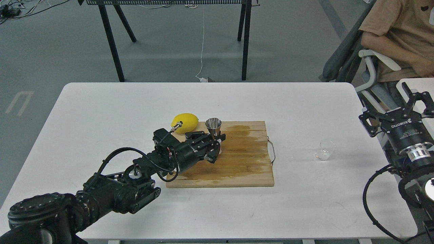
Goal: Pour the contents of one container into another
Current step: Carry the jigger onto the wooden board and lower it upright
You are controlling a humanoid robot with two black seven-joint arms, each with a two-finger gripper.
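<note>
The steel jigger (213, 125) stands upright at the back left of the wooden cutting board (237, 162). My left gripper (212, 144) is shut on its waist, and its fingers hide the lower cone. The small clear glass cup (323, 150) sits on the white table (101, 112), to the right of the board and apart from both grippers. My right gripper (393, 106) hovers open at the table's right edge, a little behind and to the right of the cup, with nothing between its fingers.
A yellow lemon (184, 122) lies at the board's back left corner, just left of the jigger. The board has a metal handle (272, 150) on its right side. A seated person (400, 37) and a chair are at the far right.
</note>
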